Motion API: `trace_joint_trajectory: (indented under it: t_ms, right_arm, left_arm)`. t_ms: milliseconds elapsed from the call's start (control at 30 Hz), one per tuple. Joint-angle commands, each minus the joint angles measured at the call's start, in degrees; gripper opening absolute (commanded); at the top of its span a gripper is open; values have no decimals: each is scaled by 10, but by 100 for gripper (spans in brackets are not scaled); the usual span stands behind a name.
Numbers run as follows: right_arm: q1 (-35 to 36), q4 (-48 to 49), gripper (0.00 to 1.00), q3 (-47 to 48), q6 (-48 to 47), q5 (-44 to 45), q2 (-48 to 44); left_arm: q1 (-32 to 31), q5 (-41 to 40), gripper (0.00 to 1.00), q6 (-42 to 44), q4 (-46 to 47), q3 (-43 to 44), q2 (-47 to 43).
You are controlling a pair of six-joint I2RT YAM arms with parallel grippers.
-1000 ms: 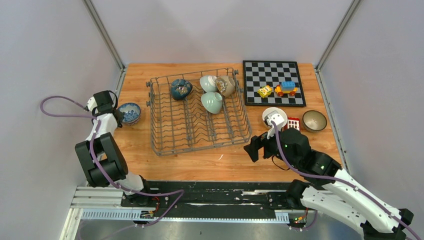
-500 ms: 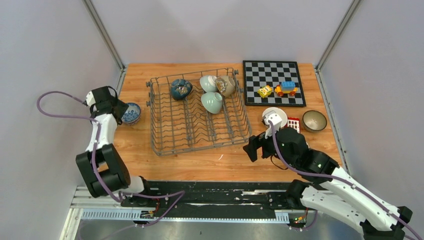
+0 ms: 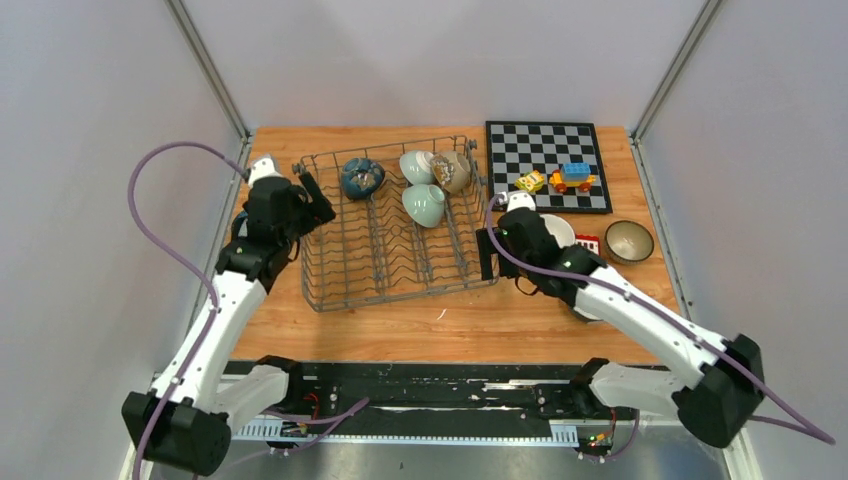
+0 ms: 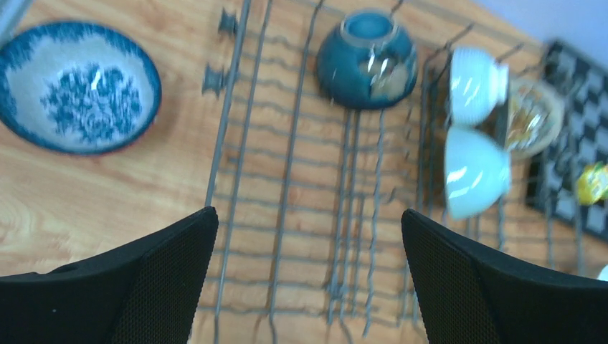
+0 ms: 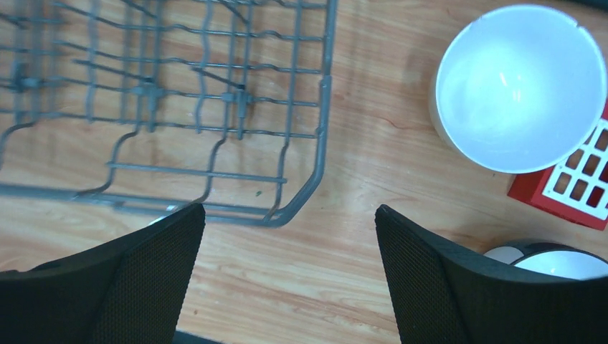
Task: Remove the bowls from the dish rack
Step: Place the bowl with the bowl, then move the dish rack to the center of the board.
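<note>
White bowl (image 3: 563,231) half behind the right arm, near the dish rack (image 3: 380,252)

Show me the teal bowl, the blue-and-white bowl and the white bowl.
teal bowl (image 4: 362,68), left wrist view, on its outer wall.
blue-and-white bowl (image 4: 77,86), left wrist view, on its inner floor.
white bowl (image 5: 520,86), right wrist view, on its inner floor.

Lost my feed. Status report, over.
Left end effector open, empty, over dish rack. Right end effector open, empty, by rack's near corner. Four bowls in rack. Nothing blocking.
</note>
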Motion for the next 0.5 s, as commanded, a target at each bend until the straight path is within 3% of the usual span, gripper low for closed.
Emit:
trace_joint_trajectory:
  t_ms: [0,267,467]
  right_arm:
    - [-43,27,90,12,35,11,82]
    - [-68,65,78,39,36,9,210]
    - [-72,68,59,32,38,3,239]
  left_arm:
    - [-45,-29,100,18,-52,-77,-58]
    - [-65,-62,100,32,-103,-151,-137]
    - [-65,-82,100,24,-118,-166,-125]
